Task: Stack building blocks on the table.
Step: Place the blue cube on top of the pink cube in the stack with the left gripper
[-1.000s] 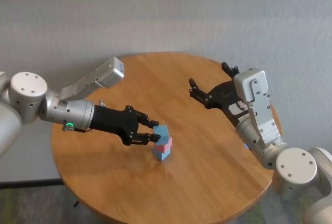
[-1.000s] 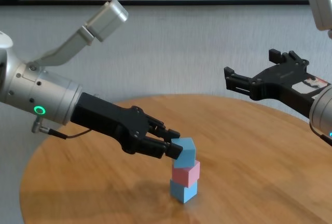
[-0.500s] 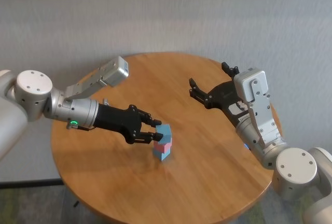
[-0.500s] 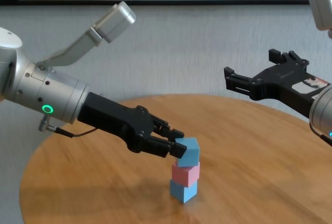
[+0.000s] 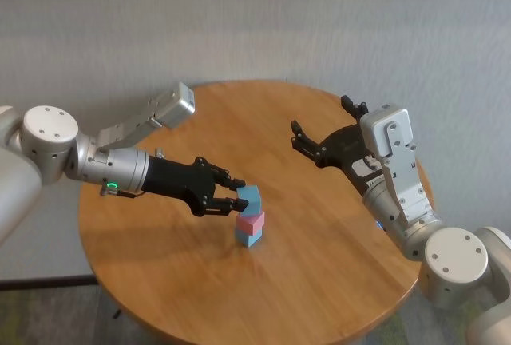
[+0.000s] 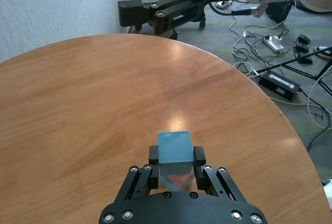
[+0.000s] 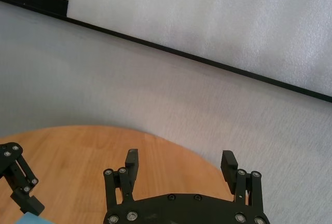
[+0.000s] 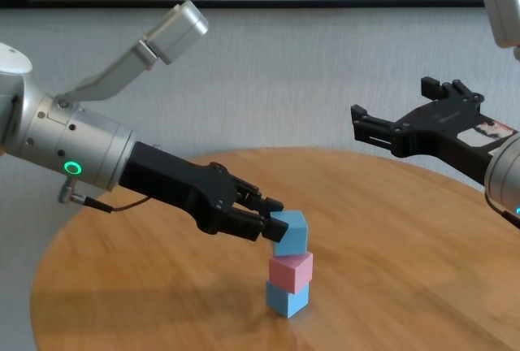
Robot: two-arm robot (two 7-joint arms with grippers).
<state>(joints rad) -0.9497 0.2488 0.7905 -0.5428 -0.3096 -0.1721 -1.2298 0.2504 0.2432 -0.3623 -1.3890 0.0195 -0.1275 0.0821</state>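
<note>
Left pincer point(image 8: 272, 223) grips the top blue block point(image 8: 291, 231), hiding its sides.

Blocks: lt blue point(image 8: 292, 231), pink point(image 8: 291, 269), lt blue point(image 8: 287, 299); honey-brown table point(image 8: 390, 237).

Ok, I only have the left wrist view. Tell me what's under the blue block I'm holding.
Observer: Under the top blue block, shut in the left gripper, a pink block sits on a second blue block on the table.
Operator: Give me the held block's attitude.
Observer: About level, over the pink block. I cannot tell whether they touch.
Operator: Report the right gripper.
Observer: The right gripper is open and empty, raised above the table's right side.
</note>
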